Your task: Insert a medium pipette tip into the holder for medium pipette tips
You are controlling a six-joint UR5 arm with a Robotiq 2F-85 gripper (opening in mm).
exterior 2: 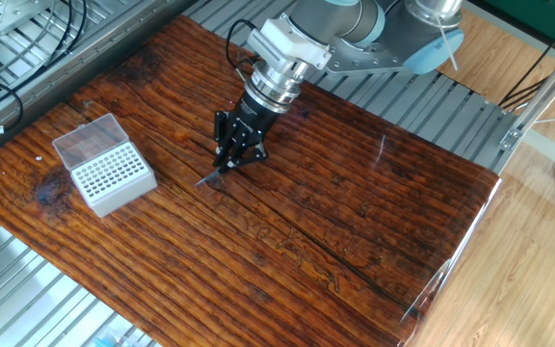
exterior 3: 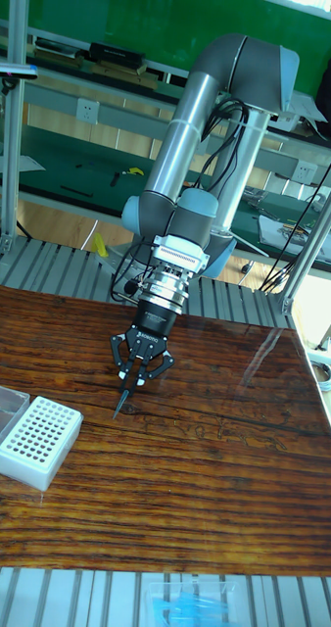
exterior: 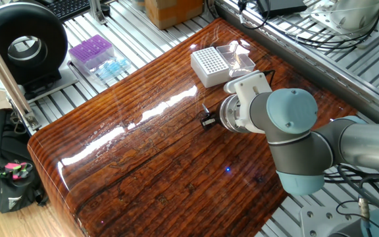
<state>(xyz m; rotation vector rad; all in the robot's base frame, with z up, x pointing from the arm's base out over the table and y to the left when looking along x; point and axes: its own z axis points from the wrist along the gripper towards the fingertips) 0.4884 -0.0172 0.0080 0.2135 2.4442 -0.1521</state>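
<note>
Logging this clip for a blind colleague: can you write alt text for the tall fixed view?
The robot's hand holds a medium pipette tip pointing down just above a dark wooden table. The white tip holder, lid open, sits at the lower left, apart from the hand.

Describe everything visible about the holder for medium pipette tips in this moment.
The holder for medium pipette tips is a small white rectangular block, plastic by its look, its top a grid of small holes. A clear lid hangs open from one side. It sits flat on the wooden table, near an edge. Nothing else touches it; the gripper is apart from it.
</note>
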